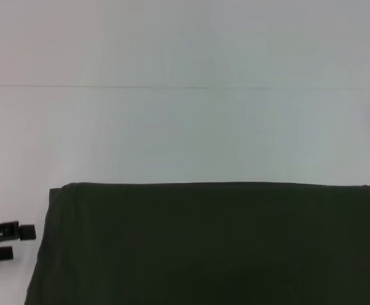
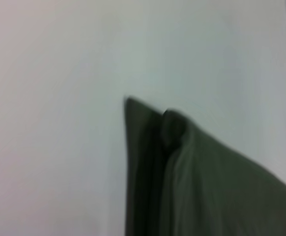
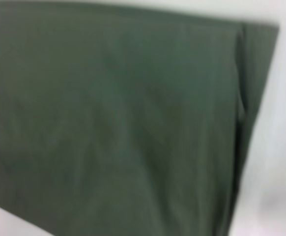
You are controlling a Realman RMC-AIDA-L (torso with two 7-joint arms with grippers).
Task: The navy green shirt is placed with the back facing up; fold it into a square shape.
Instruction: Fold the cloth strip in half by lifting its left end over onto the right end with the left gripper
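Note:
The navy green shirt lies flat on the white table as a wide dark rectangle with its plain side up, and it runs off the near edge of the head view. Its far edge is a straight fold. My left gripper is just off the shirt's left edge, low over the table, with its fingers apart and nothing between them. The left wrist view shows a layered corner of the shirt. The right wrist view is filled by the shirt and its folded side edge. My right gripper is out of view.
Bare white table surface stretches beyond the shirt to the far side, crossed by a thin seam line. A narrow strip of table shows to the left of the shirt.

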